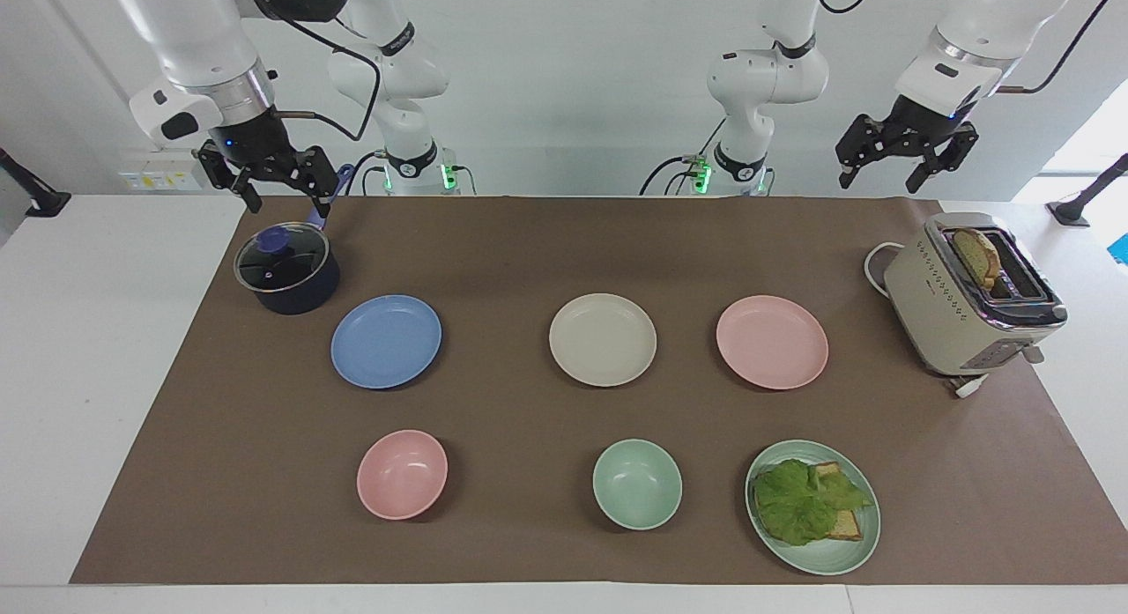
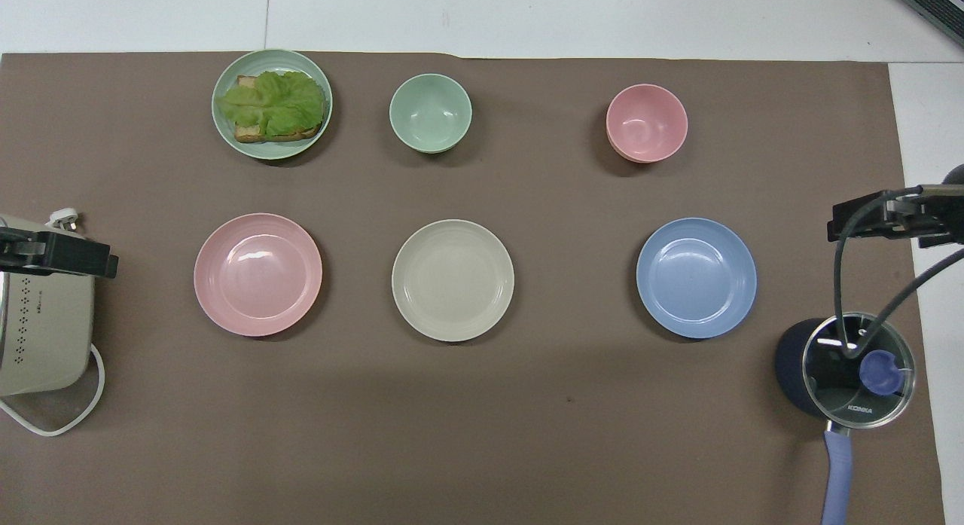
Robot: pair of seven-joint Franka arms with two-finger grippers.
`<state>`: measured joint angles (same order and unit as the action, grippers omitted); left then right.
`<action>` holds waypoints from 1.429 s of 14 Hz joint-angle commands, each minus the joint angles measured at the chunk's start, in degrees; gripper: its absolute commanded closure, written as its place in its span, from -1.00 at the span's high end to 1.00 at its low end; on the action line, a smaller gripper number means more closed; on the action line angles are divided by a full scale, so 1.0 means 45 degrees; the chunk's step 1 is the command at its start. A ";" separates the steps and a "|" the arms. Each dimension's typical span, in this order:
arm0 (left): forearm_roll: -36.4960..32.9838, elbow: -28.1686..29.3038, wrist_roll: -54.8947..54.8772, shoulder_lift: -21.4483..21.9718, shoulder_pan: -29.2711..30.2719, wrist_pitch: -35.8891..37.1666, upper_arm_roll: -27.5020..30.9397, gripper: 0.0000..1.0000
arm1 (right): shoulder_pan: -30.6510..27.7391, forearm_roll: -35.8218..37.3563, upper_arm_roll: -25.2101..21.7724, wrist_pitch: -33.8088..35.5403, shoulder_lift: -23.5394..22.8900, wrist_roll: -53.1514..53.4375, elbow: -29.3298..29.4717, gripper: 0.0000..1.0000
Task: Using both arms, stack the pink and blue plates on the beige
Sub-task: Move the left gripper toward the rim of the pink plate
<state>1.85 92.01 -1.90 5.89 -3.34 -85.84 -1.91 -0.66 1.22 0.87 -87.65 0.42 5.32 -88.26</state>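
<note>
Facing view: no step has begun. The right gripper (image 1: 269, 181) hangs open and empty above the pot (image 1: 287, 270); the left gripper (image 1: 908, 159) hangs open and empty above the mat's edge near the toaster (image 1: 974, 297).

Overhead view: the beige plate (image 2: 453, 280) lies mid-mat between the pink plate (image 2: 257, 274) and the blue plate (image 2: 697, 277). Next, I think, each gripper must descend to its nearer plate's rim.

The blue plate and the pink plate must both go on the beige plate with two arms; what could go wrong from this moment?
1. The blue plate lies close beside the lidded saucepan; the right hand, open above the pan, may bump it while reaching down.
2. The left hand, open over the toaster, may brush it while reaching for the pink plate.
3. Both arms end at the beige plate, so they may collide there.
</note>
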 commanded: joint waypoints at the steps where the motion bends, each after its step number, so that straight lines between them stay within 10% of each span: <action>1: 0.0117 0.0217 -0.0009 0.0136 -0.0098 -0.0203 0.0112 1.00 | -0.0108 -0.0252 0.0003 0.0103 0.0180 0.0127 -0.0152 1.00; 20: 0.0117 0.0451 -0.0067 0.0214 0.0000 -0.0358 0.0190 1.00 | -0.0225 -0.0252 -0.0017 0.0044 0.0161 0.0068 -0.0132 1.00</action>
<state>1.85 92.57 -1.90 5.89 -3.34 -85.94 -1.62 -1.16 1.22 0.78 -87.65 0.42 5.32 -88.26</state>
